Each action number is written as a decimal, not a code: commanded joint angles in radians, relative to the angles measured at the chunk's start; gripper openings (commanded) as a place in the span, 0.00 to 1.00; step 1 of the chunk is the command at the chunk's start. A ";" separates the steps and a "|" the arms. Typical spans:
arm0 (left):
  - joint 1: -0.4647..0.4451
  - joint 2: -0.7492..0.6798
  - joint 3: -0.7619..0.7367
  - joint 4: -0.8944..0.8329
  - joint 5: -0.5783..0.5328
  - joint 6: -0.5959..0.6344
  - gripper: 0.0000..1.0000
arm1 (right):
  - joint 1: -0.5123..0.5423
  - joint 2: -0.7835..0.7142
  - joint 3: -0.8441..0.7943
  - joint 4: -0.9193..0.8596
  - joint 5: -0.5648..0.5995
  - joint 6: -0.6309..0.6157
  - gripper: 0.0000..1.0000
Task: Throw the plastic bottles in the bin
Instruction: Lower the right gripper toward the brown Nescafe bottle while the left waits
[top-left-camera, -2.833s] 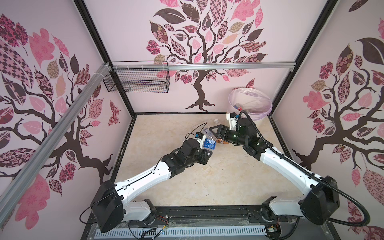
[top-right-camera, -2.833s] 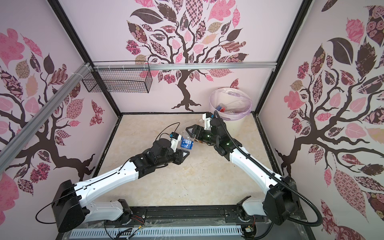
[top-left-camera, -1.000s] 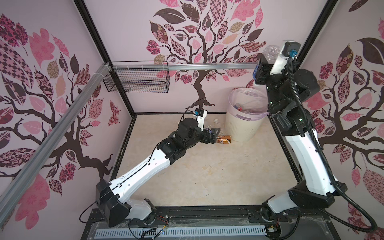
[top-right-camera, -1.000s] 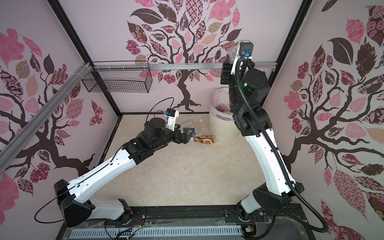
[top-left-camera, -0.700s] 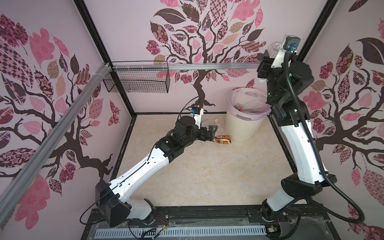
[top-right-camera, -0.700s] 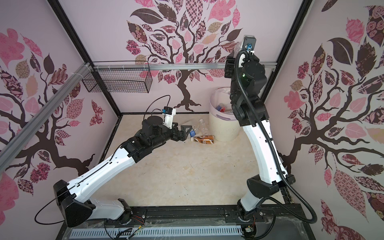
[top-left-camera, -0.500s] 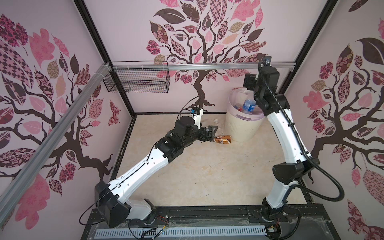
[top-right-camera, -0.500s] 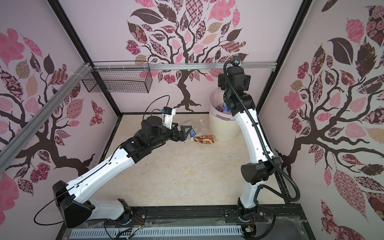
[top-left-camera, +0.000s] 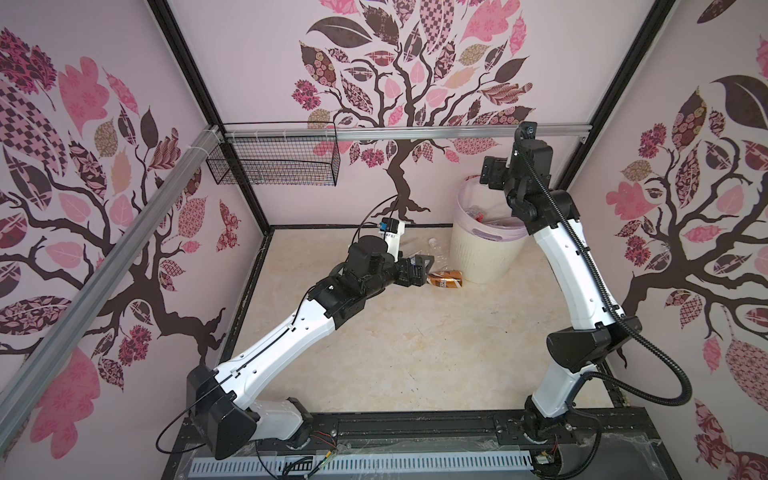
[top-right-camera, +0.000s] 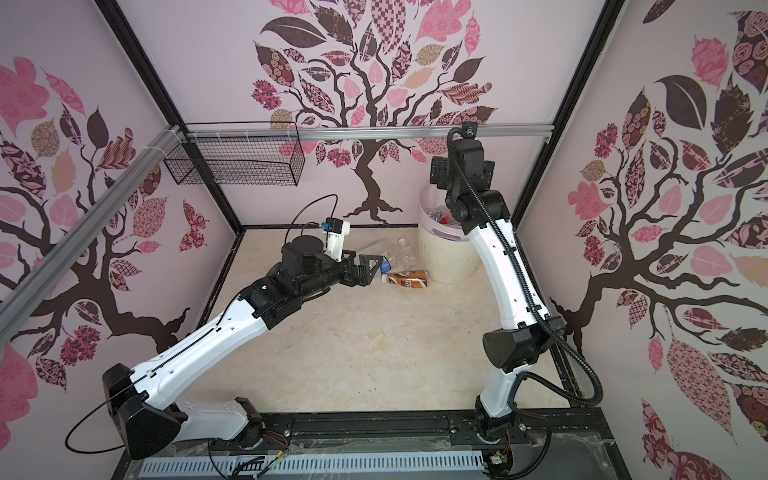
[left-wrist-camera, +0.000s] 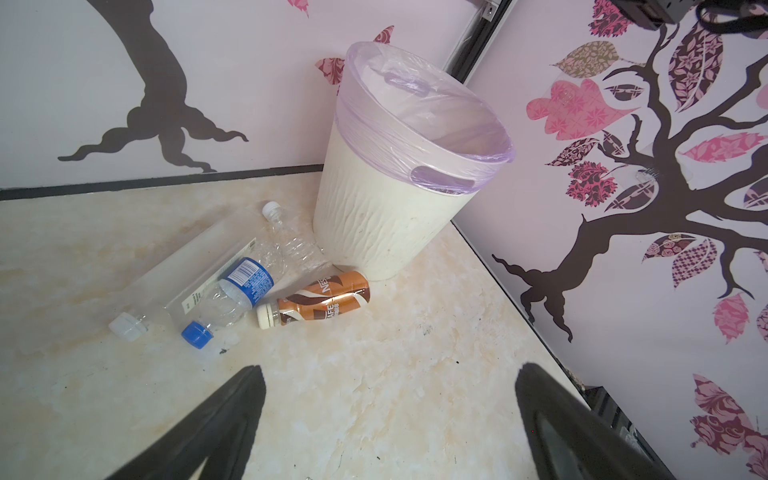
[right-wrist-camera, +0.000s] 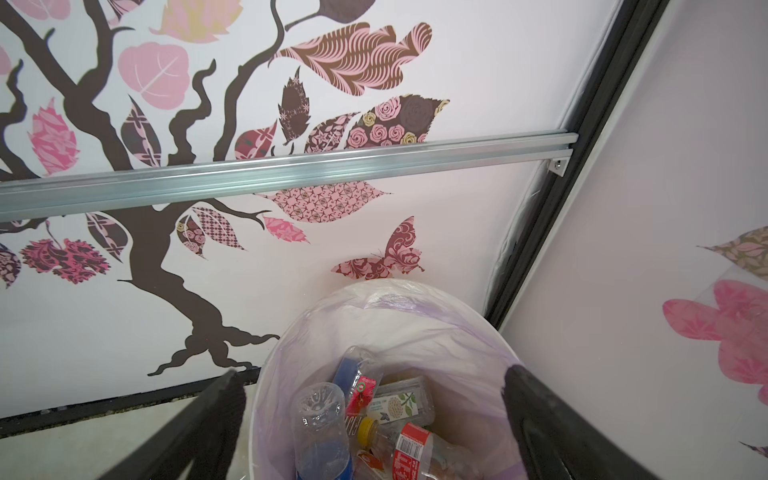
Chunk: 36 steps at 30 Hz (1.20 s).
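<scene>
Bottles (top-right-camera: 405, 279) on floor (top-right-camera: 374, 353) just L of bin (top-right-camera: 449, 259), more inside it

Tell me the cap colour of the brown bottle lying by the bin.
Cream-white cap; the left wrist view shows it best.

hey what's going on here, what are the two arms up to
Two robot arms are clearing plastic bottles into the bin in the corner. The right tool hangs open and empty above the bin, which already holds several bottles. The left tool, also open and empty, hovers well above the table, facing four on the floor beside the bin: a brown-labelled bottle, a blue-capped bottle, a long clear bottle and a crumpled clear bottle.
</scene>
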 joint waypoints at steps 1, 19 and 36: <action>0.005 -0.015 -0.032 0.005 0.009 -0.018 0.98 | 0.003 -0.059 0.014 -0.031 -0.033 0.019 1.00; 0.221 -0.080 -0.262 0.054 0.179 -0.288 0.98 | 0.172 -0.316 -0.743 0.153 -0.300 0.139 1.00; 0.268 -0.104 -0.391 0.072 0.231 -0.356 0.98 | 0.184 -0.043 -0.899 0.244 -0.280 0.114 1.00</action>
